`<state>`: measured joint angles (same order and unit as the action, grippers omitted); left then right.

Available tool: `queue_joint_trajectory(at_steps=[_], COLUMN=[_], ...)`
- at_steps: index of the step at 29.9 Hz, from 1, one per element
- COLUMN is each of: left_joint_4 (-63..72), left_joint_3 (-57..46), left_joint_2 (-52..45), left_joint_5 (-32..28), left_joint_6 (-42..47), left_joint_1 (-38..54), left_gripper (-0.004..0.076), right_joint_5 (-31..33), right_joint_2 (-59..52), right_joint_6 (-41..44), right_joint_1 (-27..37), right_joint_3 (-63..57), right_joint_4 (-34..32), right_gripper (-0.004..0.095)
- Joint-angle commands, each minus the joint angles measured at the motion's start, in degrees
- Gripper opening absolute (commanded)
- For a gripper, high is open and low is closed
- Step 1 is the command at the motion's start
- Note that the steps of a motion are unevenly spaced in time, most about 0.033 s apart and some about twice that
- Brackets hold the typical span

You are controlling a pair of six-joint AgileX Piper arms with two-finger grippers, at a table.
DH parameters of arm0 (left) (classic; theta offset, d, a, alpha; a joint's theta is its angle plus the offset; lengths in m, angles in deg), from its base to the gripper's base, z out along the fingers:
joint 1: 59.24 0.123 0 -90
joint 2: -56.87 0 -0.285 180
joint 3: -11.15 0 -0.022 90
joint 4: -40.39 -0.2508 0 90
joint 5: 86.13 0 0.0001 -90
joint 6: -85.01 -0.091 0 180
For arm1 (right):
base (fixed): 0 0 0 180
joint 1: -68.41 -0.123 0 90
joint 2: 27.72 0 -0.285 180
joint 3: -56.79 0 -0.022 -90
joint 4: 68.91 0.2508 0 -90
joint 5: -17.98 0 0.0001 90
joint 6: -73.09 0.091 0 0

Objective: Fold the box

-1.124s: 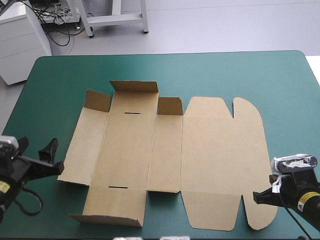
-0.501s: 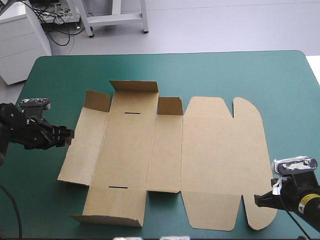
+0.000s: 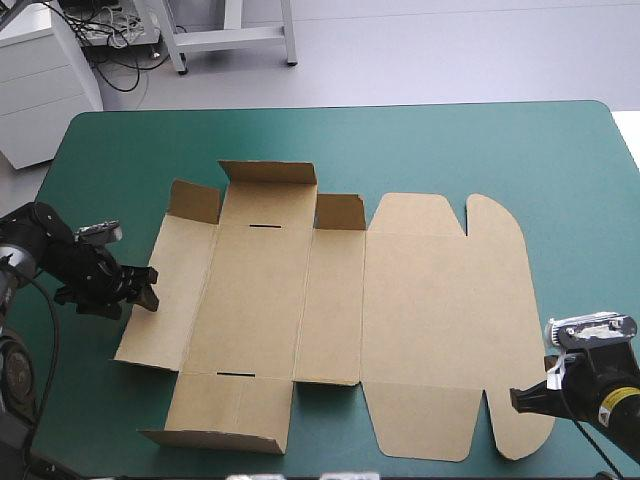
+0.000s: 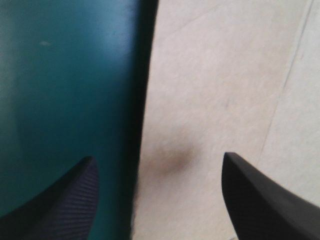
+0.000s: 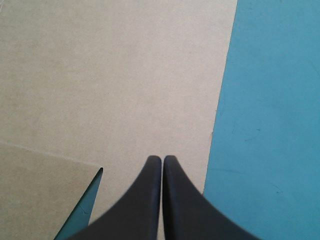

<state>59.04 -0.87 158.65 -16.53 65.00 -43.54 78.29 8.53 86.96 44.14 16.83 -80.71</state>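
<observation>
The brown box [image 3: 400,320] lies flat mid-table, with the bare teal-green cover [image 3: 500,150] widest toward 12 o'clock. At its 9 o'clock edge the left gripper [image 3: 150,288] straddles the rim, fingers wide apart, empty. At 5 o'clock the right gripper [image 3: 515,397] is pressed closed, empty; the yellow sticker [image 3: 606,400] behind it is unreadable

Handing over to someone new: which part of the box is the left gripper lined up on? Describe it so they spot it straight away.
On the teal-green cover lies the unfolded brown box; go to its leftmost edge. The long narrow side panel there has the open left gripper poised over its outer edge. Unlike the wider slitted panel beside it, its face is plain.
</observation>
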Motion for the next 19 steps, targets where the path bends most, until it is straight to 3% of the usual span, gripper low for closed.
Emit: queue_joint_trajectory(at_steps=[1,19], left_joint_4=[7.9,17.1], left_joint_3=[0.7,-8.0], left_joint_2=[-0.4,-1.1], left_joint_5=[5.2,5.3], left_joint_6=[-2.3,-3.9], left_joint_1=[0.1,-1.1], left_gripper=[0.0497,0.0497], right_joint_5=[-2.8,-3.4], right_joint_2=[0.4,0.4], right_joint_6=[-0.5,-0.2], right_joint_1=[0.4,0.4], right_joint_3=[1.3,1.3], right_joint_4=[-1.5,-1.9], right_gripper=[-0.0004,-0.0004])
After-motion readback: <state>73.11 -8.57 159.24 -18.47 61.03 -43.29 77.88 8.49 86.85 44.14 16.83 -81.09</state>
